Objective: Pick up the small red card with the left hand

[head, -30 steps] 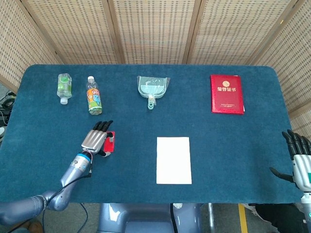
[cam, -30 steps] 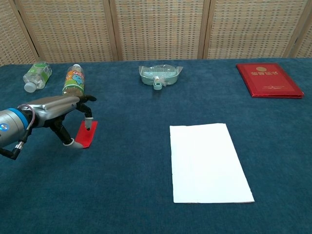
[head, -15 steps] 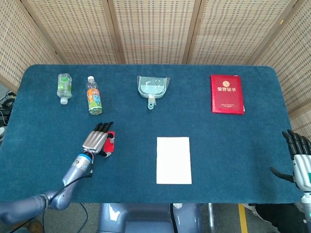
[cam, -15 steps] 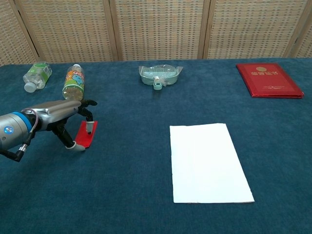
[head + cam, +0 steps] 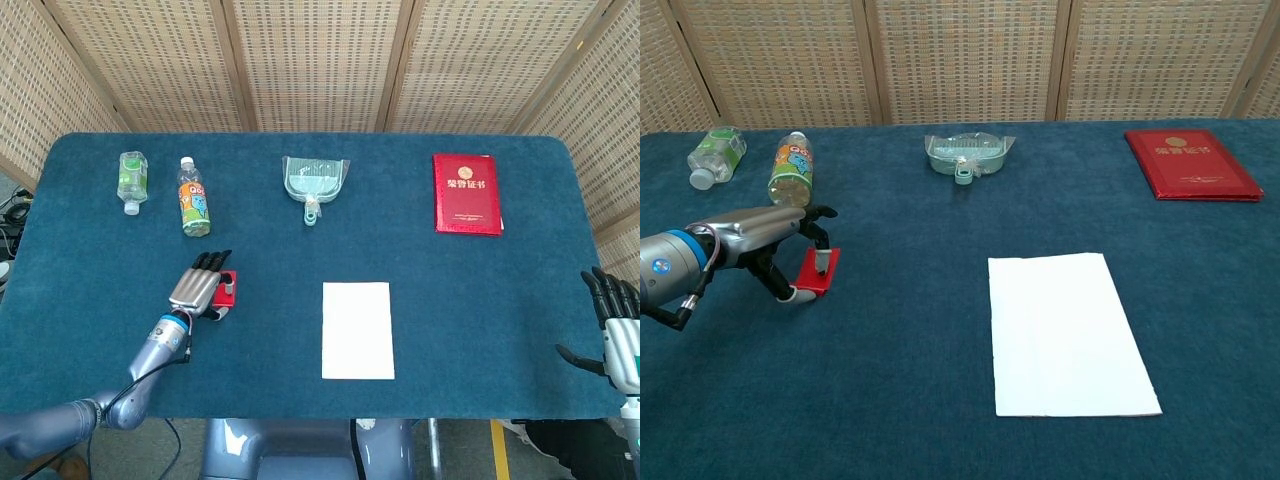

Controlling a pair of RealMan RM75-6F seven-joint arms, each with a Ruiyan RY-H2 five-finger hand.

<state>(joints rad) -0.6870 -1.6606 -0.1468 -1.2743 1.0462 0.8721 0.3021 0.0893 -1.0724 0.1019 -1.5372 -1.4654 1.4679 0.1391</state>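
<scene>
The small red card lies on the blue tablecloth at the front left. My left hand reaches over it from the left. A fingertip presses on the card's top while the thumb sits at its near edge, so the card is pinched between them. That near edge looks slightly raised off the cloth. My right hand hangs off the table's front right corner, fingers apart and holding nothing; the chest view does not show it.
Two bottles lie at the back left. A pale green dustpan sits at the back centre and a red certificate book at the back right. A white sheet of paper lies in the front middle.
The left hand has closed its thumb in on the card's near edge, and that edge has tipped up a little. The right hand has not moved.
</scene>
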